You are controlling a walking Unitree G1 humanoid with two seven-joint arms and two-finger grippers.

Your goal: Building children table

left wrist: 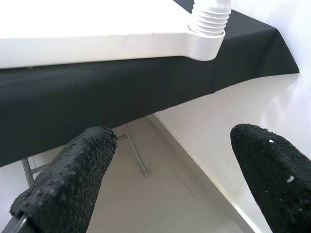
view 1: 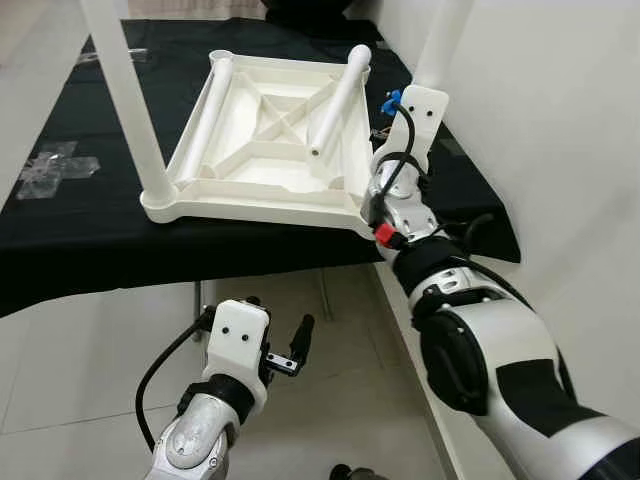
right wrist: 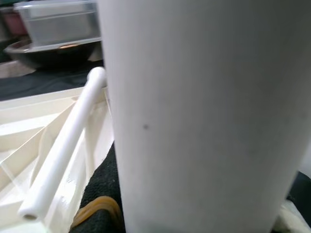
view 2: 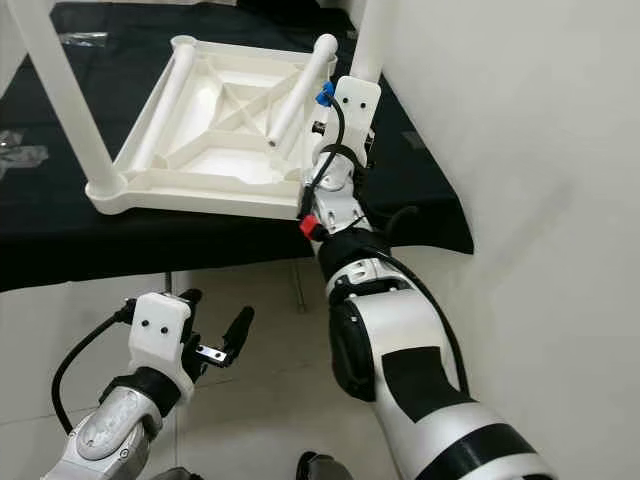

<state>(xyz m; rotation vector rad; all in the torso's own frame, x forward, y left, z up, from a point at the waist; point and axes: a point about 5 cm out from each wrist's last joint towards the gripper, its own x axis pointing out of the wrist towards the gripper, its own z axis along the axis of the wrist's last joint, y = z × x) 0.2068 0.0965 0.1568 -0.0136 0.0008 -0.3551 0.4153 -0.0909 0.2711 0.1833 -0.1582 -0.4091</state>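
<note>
Up right: right gripper (view 1: 425, 75) clasping table leg (view 1: 438, 40).

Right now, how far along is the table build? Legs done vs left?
Done: the upturned tabletop lies on the black-clothed table with one leg upright in its near-left corner. In hand: the right gripper is at the near-right corner leg, whose threads sit at the socket. Left: two loose legs lie inside the tabletop. The left gripper hangs open and empty.

Left end effector (view 1: 283, 345) low with fingers spread; right arm (view 1: 480, 340) stretched forward, wrist raised.
</note>
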